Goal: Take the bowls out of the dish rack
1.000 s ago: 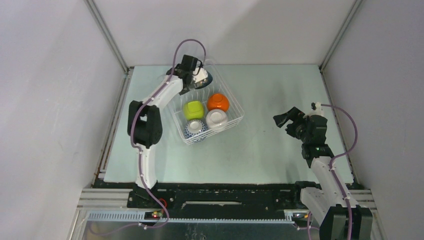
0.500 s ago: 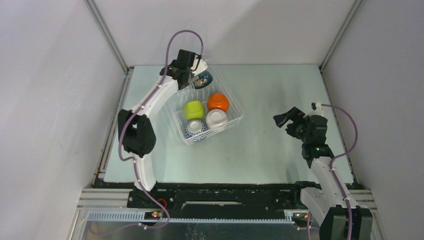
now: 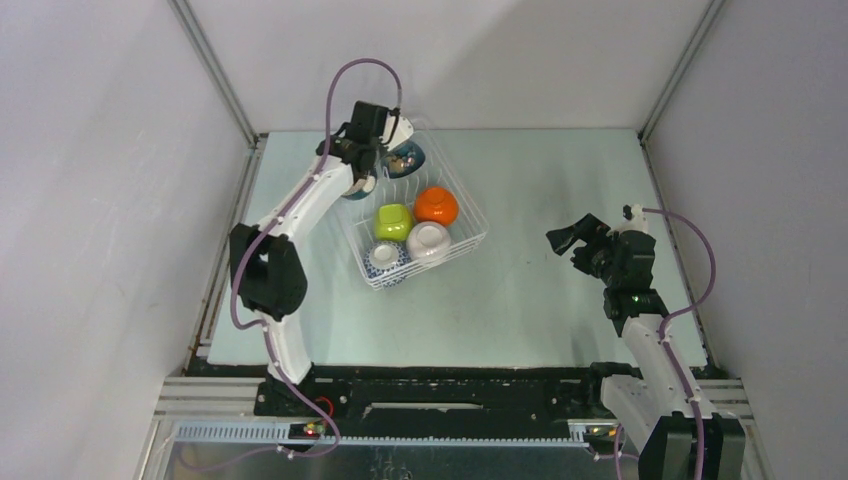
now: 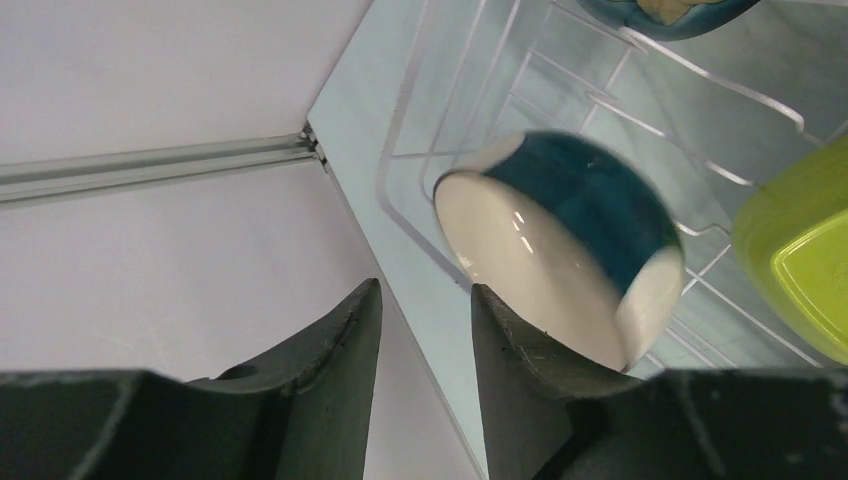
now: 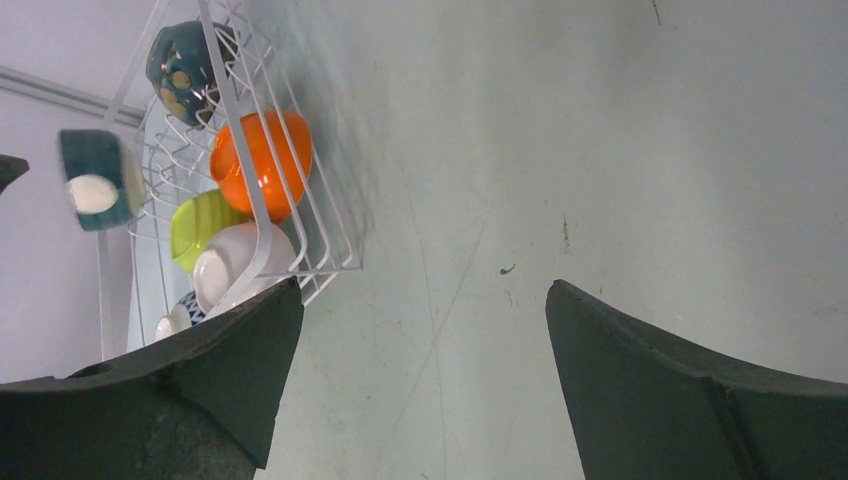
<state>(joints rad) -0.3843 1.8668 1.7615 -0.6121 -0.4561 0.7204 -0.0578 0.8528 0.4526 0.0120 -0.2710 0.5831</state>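
Note:
The white wire dish rack sits at the table's back left. It holds a dark patterned bowl, an orange bowl, a lime green bowl, a white bowl and a blue-and-white bowl. My left gripper hovers over the rack's left rim, its jaws a little apart with nothing between them. The teal-and-white bowl is blurred, in the air beyond the fingertips, over the rack's wires. From the right wrist it shows in the air, left of the rack. My right gripper stands wide open over bare table.
Grey walls enclose the table on three sides, with a metal rail along the left edge close to the rack. Bare table lies between the rack and my right gripper.
My left gripper rose from the rack's far corner. Its jaws narrowed, and the teal-and-white bowl now is outside them. The right arm has not moved.

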